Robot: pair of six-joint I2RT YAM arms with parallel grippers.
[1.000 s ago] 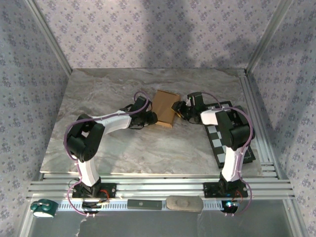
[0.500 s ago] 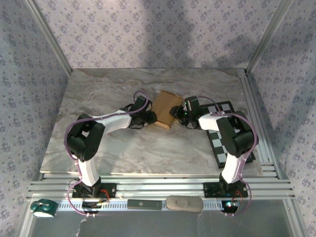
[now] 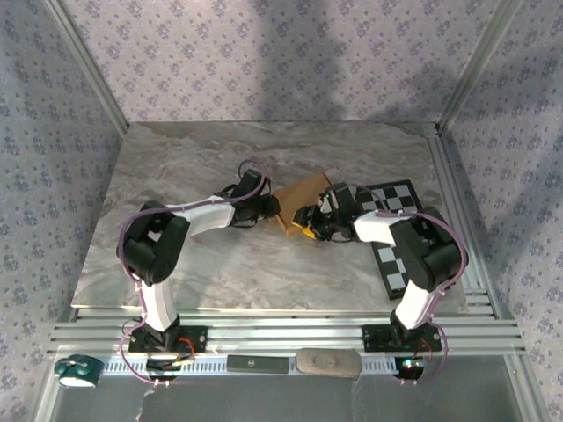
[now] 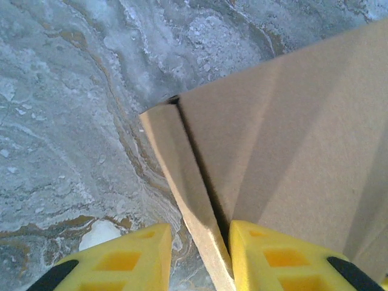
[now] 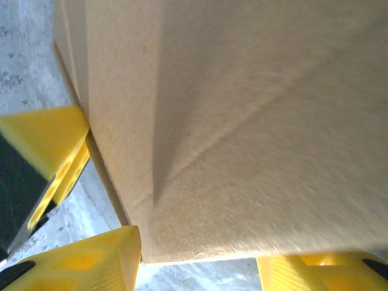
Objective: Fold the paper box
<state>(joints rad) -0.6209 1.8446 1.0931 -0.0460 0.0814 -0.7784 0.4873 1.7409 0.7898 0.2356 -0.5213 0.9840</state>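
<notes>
The paper box (image 3: pixel 301 193) is a shallow tan cardboard box lying slanted at mid-table between both grippers. My left gripper (image 3: pixel 274 208) is at its left edge. In the left wrist view a thin side wall of the paper box (image 4: pixel 291 139) runs between the yellow fingers of the left gripper (image 4: pixel 200 233); it leans on the right finger, and marble shows beside the left one. My right gripper (image 3: pixel 309 223) is at the box's near corner. In the right wrist view the paper box (image 5: pixel 242 121) spreads over the wide-apart fingers of the right gripper (image 5: pixel 200 267).
A black-and-white checkered board (image 3: pixel 393 195) lies on the right, partly under the right arm. The marble table (image 3: pixel 176 158) stretches free to the left and far side. A green tape roll (image 3: pixel 75 371), a black bar (image 3: pixel 257 363) and a grey pad (image 3: pixel 327 361) lie on the front rail.
The right gripper has moved left and nearer, to the box's near corner, and its jaws have widened. The box has turned to a slant. The left gripper has hardly moved.
</notes>
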